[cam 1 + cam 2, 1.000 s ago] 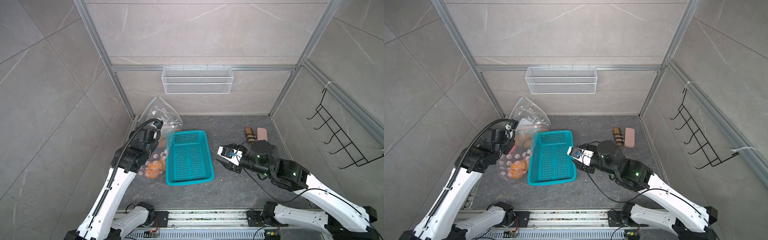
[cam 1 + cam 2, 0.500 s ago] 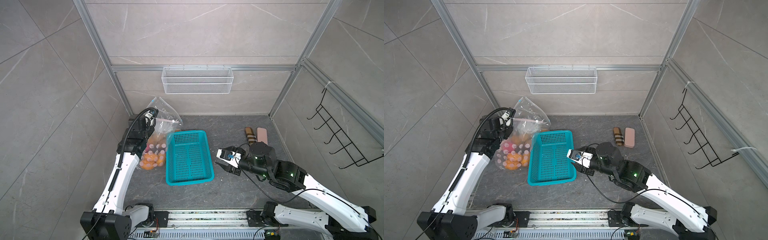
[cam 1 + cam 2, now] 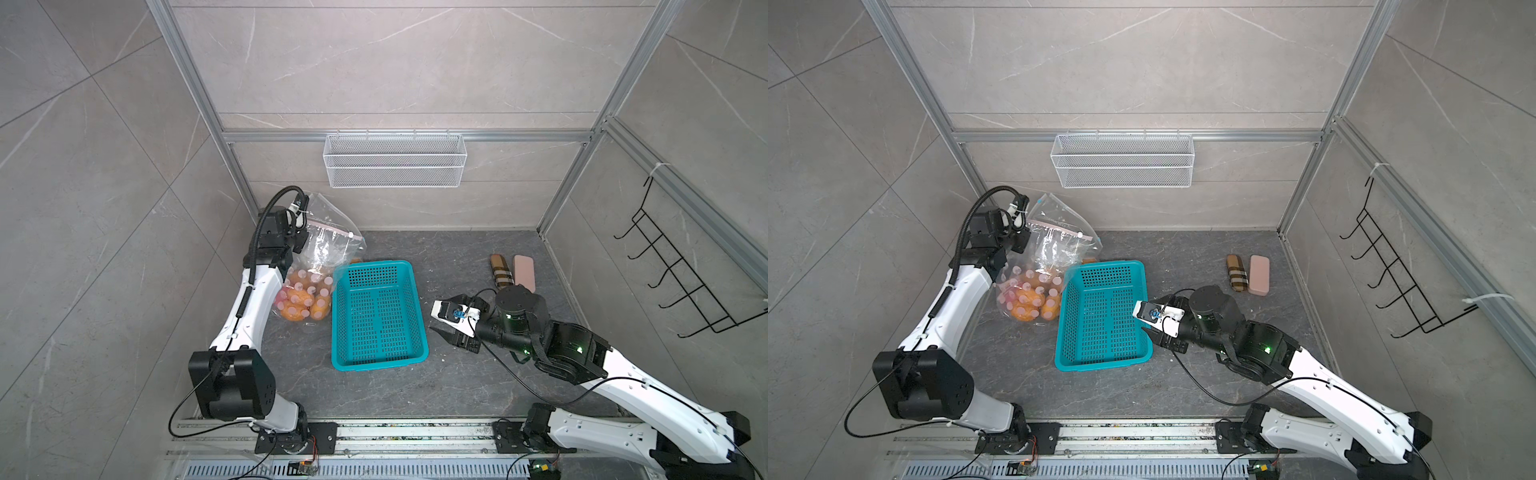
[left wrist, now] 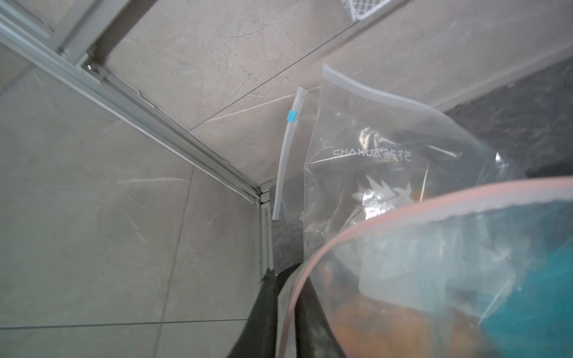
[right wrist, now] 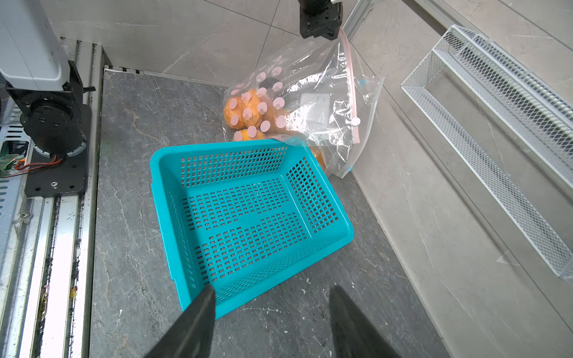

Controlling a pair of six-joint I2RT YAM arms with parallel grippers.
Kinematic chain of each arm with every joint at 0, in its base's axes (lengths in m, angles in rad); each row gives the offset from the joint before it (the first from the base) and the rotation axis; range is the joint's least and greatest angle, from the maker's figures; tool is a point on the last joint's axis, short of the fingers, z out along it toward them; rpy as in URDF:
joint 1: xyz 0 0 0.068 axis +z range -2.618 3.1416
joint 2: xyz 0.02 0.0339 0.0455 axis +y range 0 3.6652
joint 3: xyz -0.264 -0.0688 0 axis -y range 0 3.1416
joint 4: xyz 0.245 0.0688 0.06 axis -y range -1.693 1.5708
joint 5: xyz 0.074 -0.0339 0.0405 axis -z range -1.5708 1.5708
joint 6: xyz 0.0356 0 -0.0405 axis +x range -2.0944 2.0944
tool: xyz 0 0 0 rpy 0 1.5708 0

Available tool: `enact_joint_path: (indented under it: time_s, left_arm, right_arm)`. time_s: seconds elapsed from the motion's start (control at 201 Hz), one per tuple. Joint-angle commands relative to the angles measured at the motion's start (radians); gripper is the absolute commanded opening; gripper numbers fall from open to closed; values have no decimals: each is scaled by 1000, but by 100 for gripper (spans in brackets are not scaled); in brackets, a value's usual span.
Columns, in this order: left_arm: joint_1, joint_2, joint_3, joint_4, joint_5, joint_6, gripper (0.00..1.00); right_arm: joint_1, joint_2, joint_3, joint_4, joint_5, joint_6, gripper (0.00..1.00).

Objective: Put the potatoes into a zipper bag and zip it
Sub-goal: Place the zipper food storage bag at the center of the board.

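Zipping stage, judged near complete | potatoes (image 3: 301, 301) are contained in the zipper bag (image 3: 328, 245), just beside the basket (image 3: 374, 264) | left gripper (image 4: 285, 279) is set about the zip strip (image 5: 348, 68), clamping not determinable | right gripper (image 5: 273, 289) is held open, empty | next: seal is to be checked.

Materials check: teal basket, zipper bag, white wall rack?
Teal basket: looks like moulded plastic, smooth semi-gloss, uniform perforated walls.
Zipper bag: thin clear plastic film, glossy, creased, potatoes visible through it.
Wall rack: likely white-coated metal mesh, matte; coating type unclear.
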Motion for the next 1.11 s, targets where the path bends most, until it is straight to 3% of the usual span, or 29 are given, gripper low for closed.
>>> enact_joint_path:
  time_s: [0.0,0.07,0.144,0.239,0.353,0.567,0.677,0.811,0.946,1.1]
  left_arm:
    - [10,25,79,-29,25,-69,51]
    - [10,31,100,-48,-12,-100,76]
    - [14,27,128,-81,-106,-128,89]
    - [42,25,233,-207,-258,-232,92]
    - [88,-109,200,-172,-259,-303,100]
    - [107,-380,65,-126,-203,-357,100]
    - [106,-573,-104,-143,-16,-458,99]
    - [105,-819,-418,-79,178,-641,96]
    - [105,-1000,-703,-67,158,-854,94]
    - [105,-1233,-1038,-1,93,-1021,100]
  right_arm:
    - [-4,10,-7,15,-10,22,59]
    - [-3,15,-7,15,-10,25,59]
    - [-3,18,-5,14,-10,30,59]
    - [-4,23,-6,20,-4,39,59]
    - [-3,28,-14,46,20,68,60]
    - [-4,44,-24,106,77,124,62]
    - [-3,48,-38,164,142,175,62]
    - [-13,47,-94,281,297,267,63]
    - [-41,43,-205,423,558,394,64]
    - [-94,-33,-456,598,703,470,66]
